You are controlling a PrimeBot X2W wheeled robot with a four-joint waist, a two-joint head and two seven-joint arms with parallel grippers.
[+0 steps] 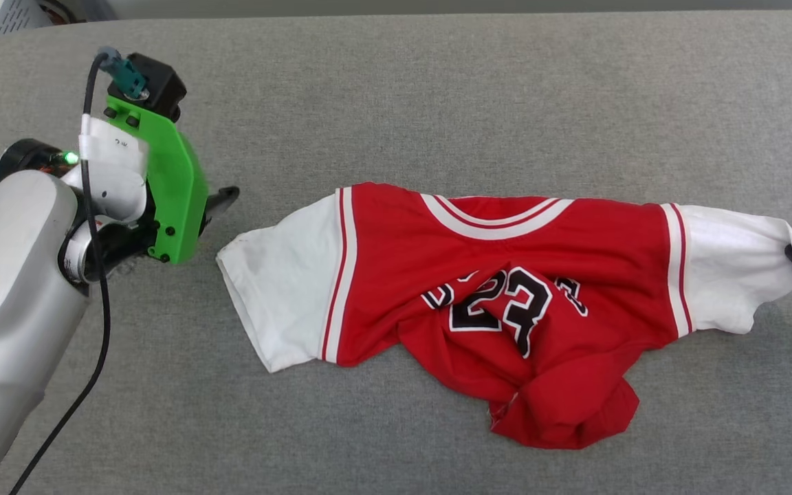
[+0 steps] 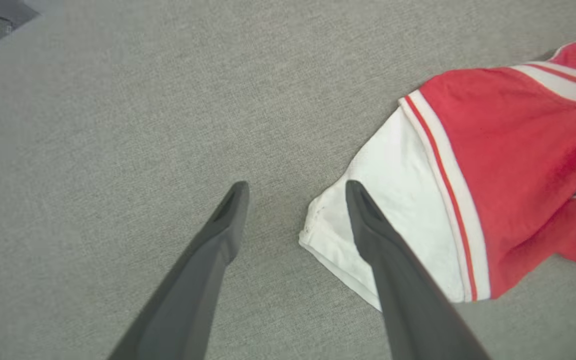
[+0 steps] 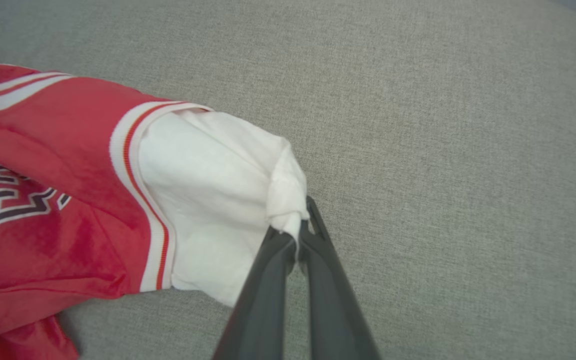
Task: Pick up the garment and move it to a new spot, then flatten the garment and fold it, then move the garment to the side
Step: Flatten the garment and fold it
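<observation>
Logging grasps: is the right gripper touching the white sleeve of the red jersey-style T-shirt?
Touching. The right wrist view shows the right gripper shut on a fold of the white sleeve of the red jersey-style T-shirt.

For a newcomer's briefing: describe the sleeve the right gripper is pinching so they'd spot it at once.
On the grey fabric surface lies a rumpled red basketball jersey. Its white sleeve on the robot's right is the one: its cuff is bunched in the shut right gripper, while the other sleeve lies flat and free.
</observation>
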